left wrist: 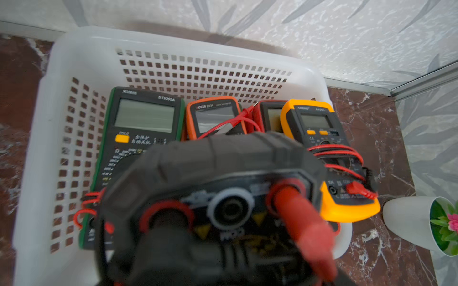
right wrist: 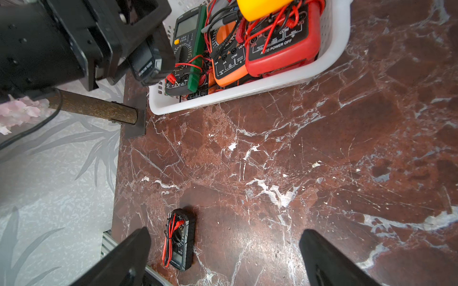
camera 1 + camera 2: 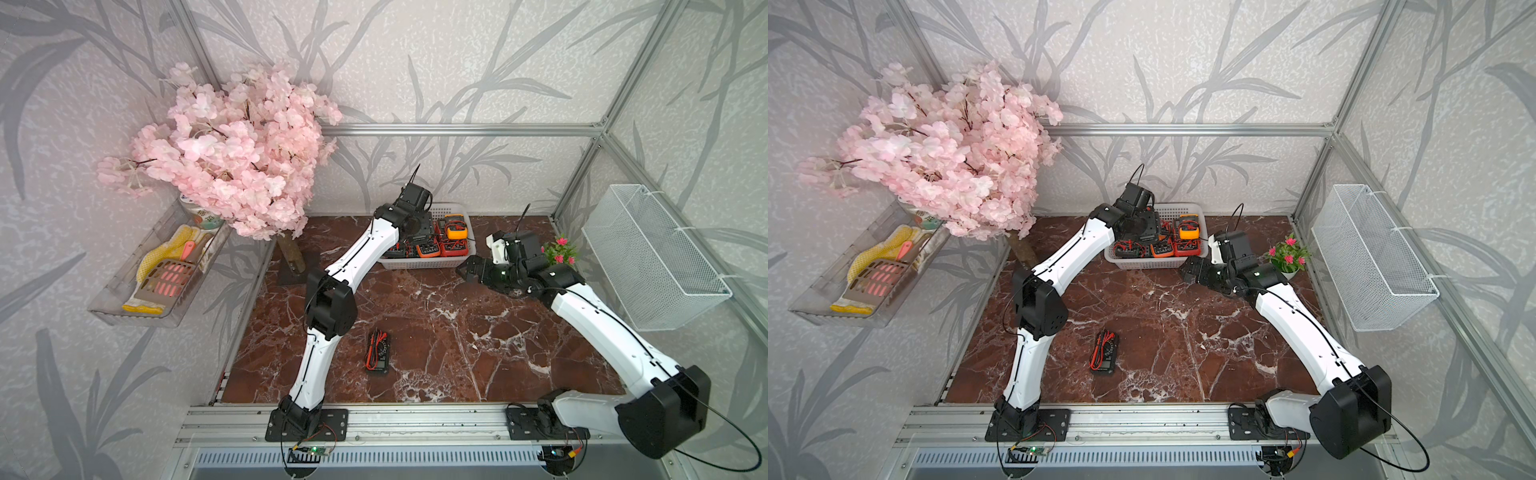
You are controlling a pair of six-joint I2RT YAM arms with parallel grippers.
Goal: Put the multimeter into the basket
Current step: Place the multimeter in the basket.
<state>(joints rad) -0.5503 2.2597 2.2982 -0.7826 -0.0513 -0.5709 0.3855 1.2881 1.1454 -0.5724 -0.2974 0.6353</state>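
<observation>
Blurred multimeter (image 1: 218, 188) gripped by left tool (image 2: 148, 62), basket (image 1: 173, 40) rim partly cropped

The blurred multimeter (image 1: 223, 173), up close, hides much of the basket (image 1: 173, 42)

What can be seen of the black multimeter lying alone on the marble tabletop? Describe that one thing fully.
The black multimeter is a slim, rectangular, plastic-looking case lying flat, face up, on the brown marble tabletop. Red and black leads are coiled over its dial, and a small display sits at one end. It lies well apart from the basket, and nothing but the tabletop touches it.
</observation>
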